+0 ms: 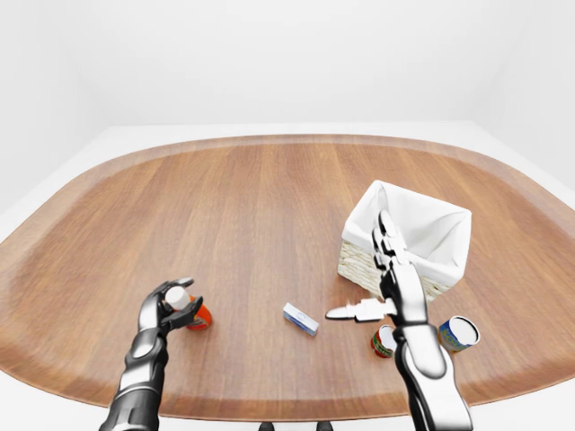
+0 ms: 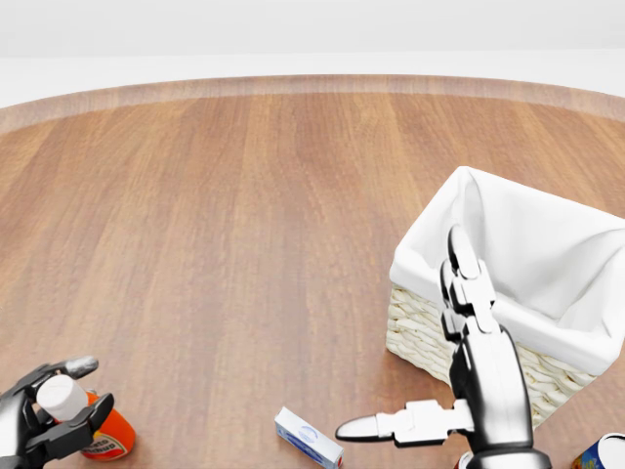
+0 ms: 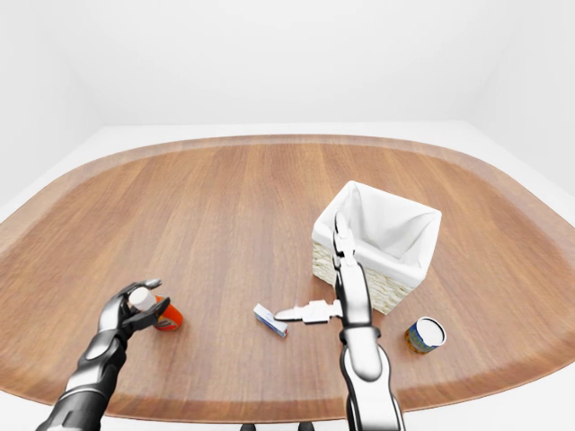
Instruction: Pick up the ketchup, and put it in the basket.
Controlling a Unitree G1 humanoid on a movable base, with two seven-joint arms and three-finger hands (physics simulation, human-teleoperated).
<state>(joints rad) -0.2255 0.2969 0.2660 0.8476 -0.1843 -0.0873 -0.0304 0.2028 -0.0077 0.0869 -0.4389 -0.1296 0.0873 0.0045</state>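
Left-eye view first: we see the basket (image 1: 406, 241), a wicker box with a white cloth liner, standing on the wooden table (image 1: 252, 206). Nothing shows inside it but the liner. Far to the left of the basket, near the table's lower edge, stands the ketchup (image 1: 191, 312), a red bottle with a white cap. Our left hand (image 1: 168, 307) sits right at that cap, fingers curled round it and touching; the grip looks partial rather than fully clenched. Our right hand (image 1: 386, 278) hangs just below and left of the basket, released, fingers straight up and thumb stuck out sideways. Under it, below the basket, a red can (image 1: 384, 341) is partly hidden by the forearm, and a blue can (image 1: 458, 332) lies beside it. A small white and blue box (image 1: 300, 318) lies left of the basket, between it and the ketchup.

Head view next: we see the basket's liner folded over the rim and its inside white and bare. The ketchup sits far lower left of the basket, upright with the cap on top, and the dark fingers of our left hand wrap the cap from both sides.

Right-eye view last: our left forearm rises from the lower left corner, wrist bent toward the bottle, while the right arm stands nearly upright against the basket's left wall.
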